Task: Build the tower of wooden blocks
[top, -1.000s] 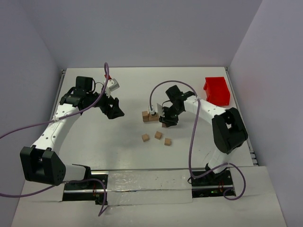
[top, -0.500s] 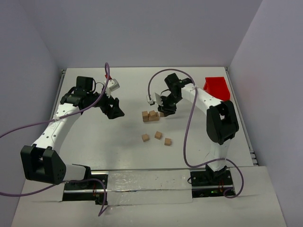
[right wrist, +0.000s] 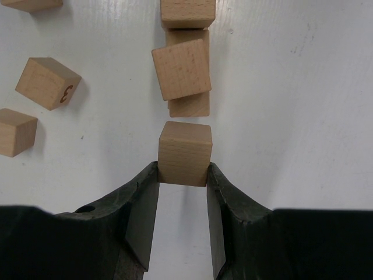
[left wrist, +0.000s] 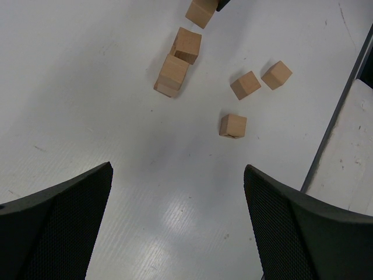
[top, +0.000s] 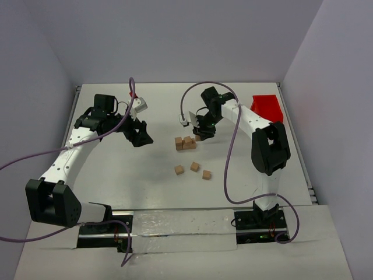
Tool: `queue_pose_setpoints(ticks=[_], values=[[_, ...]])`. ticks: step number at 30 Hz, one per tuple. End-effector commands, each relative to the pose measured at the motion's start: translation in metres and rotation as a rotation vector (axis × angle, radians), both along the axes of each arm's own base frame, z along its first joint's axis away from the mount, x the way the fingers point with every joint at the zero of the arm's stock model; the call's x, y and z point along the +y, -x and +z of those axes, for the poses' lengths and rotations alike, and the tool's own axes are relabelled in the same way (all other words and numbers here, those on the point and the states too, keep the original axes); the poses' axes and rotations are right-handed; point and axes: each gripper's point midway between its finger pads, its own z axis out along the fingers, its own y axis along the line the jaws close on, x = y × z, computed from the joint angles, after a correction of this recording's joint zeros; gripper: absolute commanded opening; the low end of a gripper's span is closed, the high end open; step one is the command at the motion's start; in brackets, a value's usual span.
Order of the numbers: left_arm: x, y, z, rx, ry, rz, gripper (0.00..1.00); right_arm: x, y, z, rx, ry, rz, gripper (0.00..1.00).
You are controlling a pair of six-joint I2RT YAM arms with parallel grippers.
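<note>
1 small light-tan wooden cube [right wrist: 184, 151] is clamped by the right gripper [right wrist: 182, 174] just right of the tan-cube tower [top: 185, 143]; the left gripper [left wrist: 178, 189] is spread wide, empty.

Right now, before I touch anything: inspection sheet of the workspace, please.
Surface: white table, no spills seen.
Job's things: low tower of light-tan wooden cubes, top cube askew; three loose cubes nearer the arm bases.
Clutter: red plastic bin at far right.
Grippers: left gripper open, nothing in it; right gripper shut on one tan cube just beside the tower.
Cables: purple cables loop off both arms.
Surroundings: plain pale walls; nothing else seen.
</note>
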Motion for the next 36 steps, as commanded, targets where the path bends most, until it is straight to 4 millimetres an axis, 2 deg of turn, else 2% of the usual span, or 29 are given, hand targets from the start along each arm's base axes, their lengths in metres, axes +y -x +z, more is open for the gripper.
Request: queue_pose_setpoints(ticks=[1, 36], values=[[-0.004, -0.002, 0.004, -0.024, 0.028, -0.034, 0.99, 0.009, -0.003, 0.005, 0.002, -0.013, 0.027, 0.0], [0.0, 0.001, 0.007, -0.051, 0.01, -0.025, 0.99, 0.033, -0.001, -0.001, 0.014, 0.017, 0.071, 0.02]])
